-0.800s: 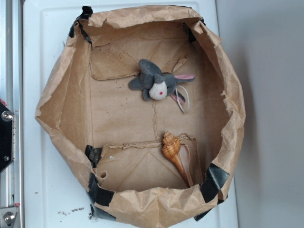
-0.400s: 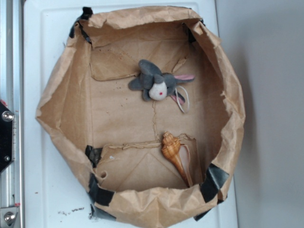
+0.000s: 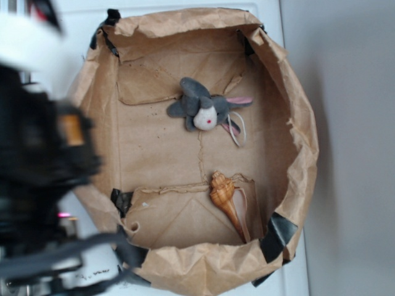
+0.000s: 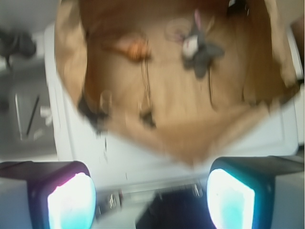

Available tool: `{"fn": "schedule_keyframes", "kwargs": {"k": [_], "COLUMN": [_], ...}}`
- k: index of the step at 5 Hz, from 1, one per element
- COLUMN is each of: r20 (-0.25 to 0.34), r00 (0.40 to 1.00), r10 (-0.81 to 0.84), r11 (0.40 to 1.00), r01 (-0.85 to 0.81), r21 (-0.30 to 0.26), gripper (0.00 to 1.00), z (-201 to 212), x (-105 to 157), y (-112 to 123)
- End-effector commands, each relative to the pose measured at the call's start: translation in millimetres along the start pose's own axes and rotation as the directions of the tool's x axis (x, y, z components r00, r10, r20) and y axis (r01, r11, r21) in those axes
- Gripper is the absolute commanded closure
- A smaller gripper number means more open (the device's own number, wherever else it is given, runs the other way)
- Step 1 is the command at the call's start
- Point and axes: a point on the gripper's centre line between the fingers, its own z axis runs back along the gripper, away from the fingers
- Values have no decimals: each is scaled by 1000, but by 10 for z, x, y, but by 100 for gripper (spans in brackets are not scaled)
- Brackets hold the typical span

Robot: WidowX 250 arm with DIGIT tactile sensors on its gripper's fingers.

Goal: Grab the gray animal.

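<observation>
So the gray animal (image 3: 207, 109) was lying on the floor of the brown paper bag (image 3: 296, 129), up toward the far end in the exterior view, white snout facing up, pink-lined ear and string loop trailing off to its right. A tan spiral seashell (image 3: 223, 196) sat nearer the bag's front end, well apart from the toy. The robot arm (image 3: 37, 166) was just a big dark blur over the bag's left rim and the white tabletop (image 3: 68, 24), nowhere near touching the plush. In the wrist view the claw (image 4: 151, 202) was spread wide open, its two fingers (image 4: 71, 200) glowing at the bottom corners with nothing between them, and the animal (image 4: 198, 47) was way up at the top of that picture, past the bag's near wall, with the shell (image 4: 136, 48) off to its left
</observation>
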Motion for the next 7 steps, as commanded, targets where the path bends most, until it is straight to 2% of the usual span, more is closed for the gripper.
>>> {"fn": "schedule_keyframes", "kwargs": {"k": [1, 2, 3, 4, 5, 7], "r20": [205, 238, 241, 227, 255, 262], "r00": [978, 971, 969, 973, 965, 963], "r10": [23, -9, -59, -42, -64, -62], "r11": [999, 998, 998, 996, 993, 994], "r01": [-13, 25, 58, 24, 37, 38], "r21": [-50, -62, 11, 82, 111, 98], "gripper": [0, 0, 0, 0, 0, 0], "z": [-335, -569, -762, -1003, -1205, -1225], "x": [777, 903, 878, 962, 983, 936], "y": [222, 353, 516, 663, 712, 718]}}
